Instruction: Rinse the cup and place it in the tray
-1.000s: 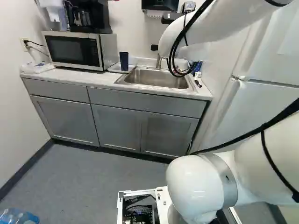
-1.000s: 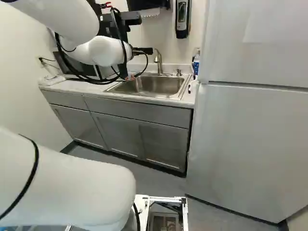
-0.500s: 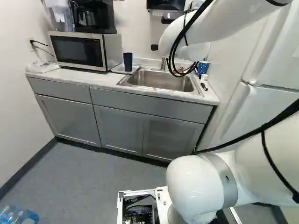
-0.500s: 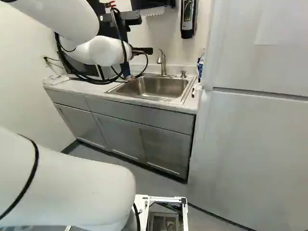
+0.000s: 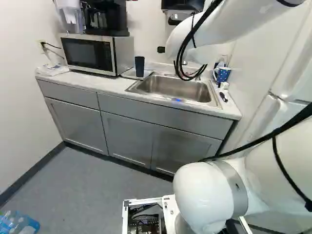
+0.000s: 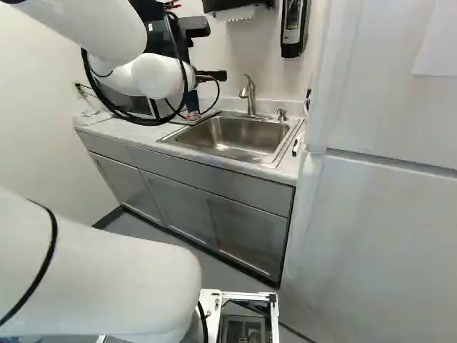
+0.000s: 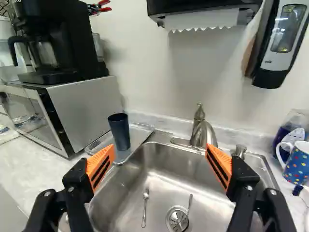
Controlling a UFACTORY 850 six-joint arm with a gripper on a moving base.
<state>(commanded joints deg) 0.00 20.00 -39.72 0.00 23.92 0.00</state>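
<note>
Before you, one pale countertop (image 5: 97,84), metal sink (image 7: 130,193) inset. On it you find: one microwave (image 7: 91,108); one tray (image 7: 140,134), between microwave and sink; one dotted mug (image 7: 297,163), beyond the sink from the tray; one bottle (image 7: 286,138), just beside the mug.

Sink (image 7: 161,171) was smooth satiny metal, faucet (image 7: 199,131) at its twelve o'clock shone metallic, tumbler (image 7: 120,134) at ten looked smooth, mug (image 7: 298,166) at two was glossy.
</note>
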